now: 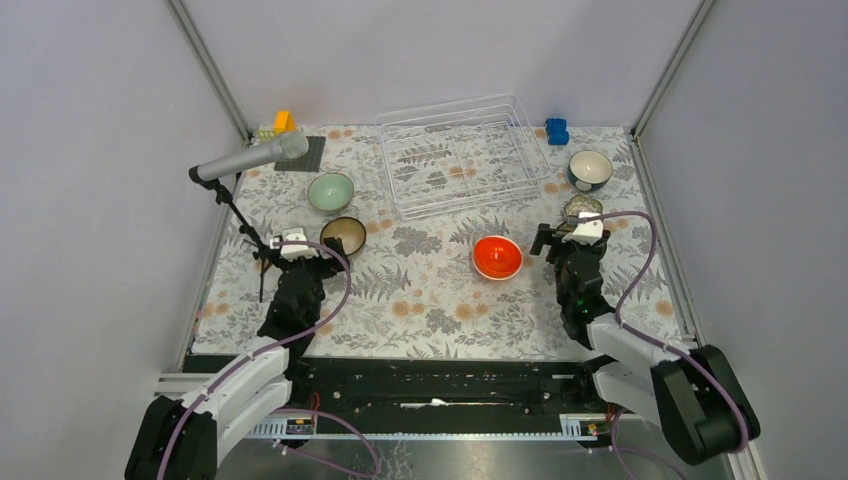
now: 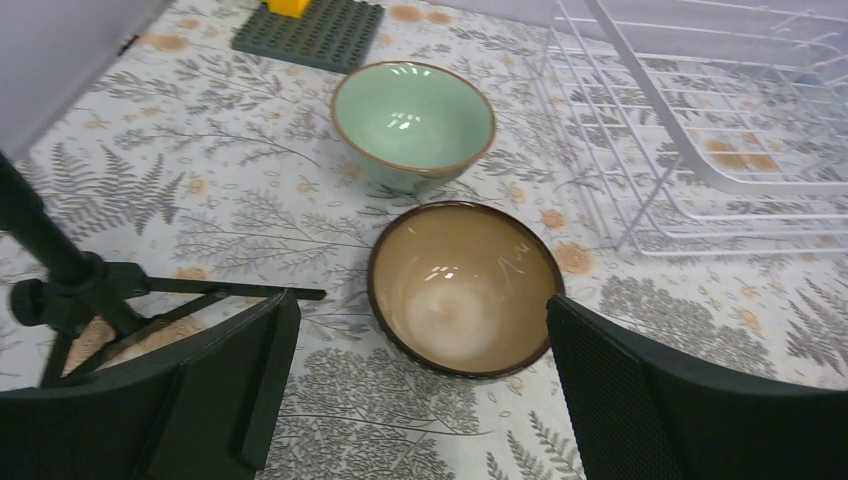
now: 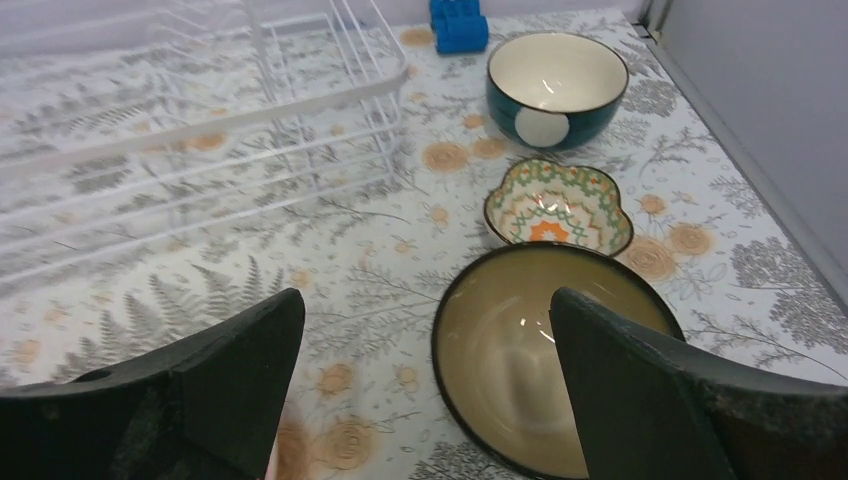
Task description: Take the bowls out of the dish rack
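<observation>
The left gripper (image 2: 420, 310), jaws wide and empty, faces a glossy tan, brown-rimmed ceramic bowl (image 2: 465, 290) left of the clear wire dish rack (image 1: 480, 197). The right gripper (image 3: 425, 300), equally slack, nears an olive, dark-rimmed bowl (image 3: 500, 360) right of it (no bowl shows inside). Glazed, rigid, probably slippery and breakable: pinch the rim.

A clear wire-grid dish rack (image 1: 455, 150) sits far-centre on the floral table (image 1: 430, 300). All bowls stand upright outside it: left, a mint-green bowl (image 1: 330, 192) just beside a brown, tan-lined bowl (image 1: 343, 235); a bright orange bowl (image 1: 497, 257) near the rack's front; right, a teal white-lined bowl (image 1: 590, 170), a scalloped patterned bowl (image 3: 558, 208) and a dark-rimmed olive bowl (image 3: 500, 350), close together.
</observation>
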`<state>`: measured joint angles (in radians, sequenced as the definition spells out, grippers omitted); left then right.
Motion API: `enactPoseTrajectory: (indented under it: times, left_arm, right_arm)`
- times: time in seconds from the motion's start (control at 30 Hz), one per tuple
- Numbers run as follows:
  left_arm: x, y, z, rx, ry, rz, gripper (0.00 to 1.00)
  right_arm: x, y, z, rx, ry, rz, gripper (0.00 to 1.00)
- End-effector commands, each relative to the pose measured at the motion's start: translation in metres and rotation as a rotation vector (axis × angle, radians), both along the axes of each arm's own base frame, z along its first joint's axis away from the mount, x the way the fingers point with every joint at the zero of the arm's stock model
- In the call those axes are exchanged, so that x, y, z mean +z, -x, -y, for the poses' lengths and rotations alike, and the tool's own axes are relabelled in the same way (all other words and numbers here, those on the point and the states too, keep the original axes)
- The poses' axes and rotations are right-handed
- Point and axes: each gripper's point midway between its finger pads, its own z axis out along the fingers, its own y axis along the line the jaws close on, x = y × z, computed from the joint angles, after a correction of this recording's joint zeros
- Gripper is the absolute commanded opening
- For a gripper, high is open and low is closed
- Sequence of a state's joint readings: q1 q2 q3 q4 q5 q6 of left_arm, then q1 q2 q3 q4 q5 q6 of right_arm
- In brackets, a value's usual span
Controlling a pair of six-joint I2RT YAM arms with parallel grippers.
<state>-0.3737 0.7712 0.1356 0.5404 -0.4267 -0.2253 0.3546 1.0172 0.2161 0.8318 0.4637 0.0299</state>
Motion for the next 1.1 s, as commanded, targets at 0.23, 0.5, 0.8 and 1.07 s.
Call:
enactPoseTrajectory:
  times: [0.23, 0.5, 0.8, 1.07]
  left_arm:
    - [0.007, -0.008, -0.039, 0.151, -0.115, 0.071, 0.99]
    - [-0.004, -0.031, -0.058, 0.138, -0.071, 0.109, 0.99]
    - [-0.016, -0.068, -0.042, -0.027, -0.111, 0.017, 0.98]
    - [-0.042, -0.084, -0.034, -0.093, -0.136, -0.026, 0.99]
  right_arm:
    - [-0.026, -0.010, 0.031, -0.100, 0.153, -0.005, 0.97]
    - [-0.050, -0.017, 0.057, -0.178, 0.100, -0.001, 0.99]
    - [-0.066, -0.036, 0.062, -0.137, 0.059, -0.068, 1.00]
    - [-0.066, -0.035, 0.062, -0.137, 0.058, -0.069, 1.00]
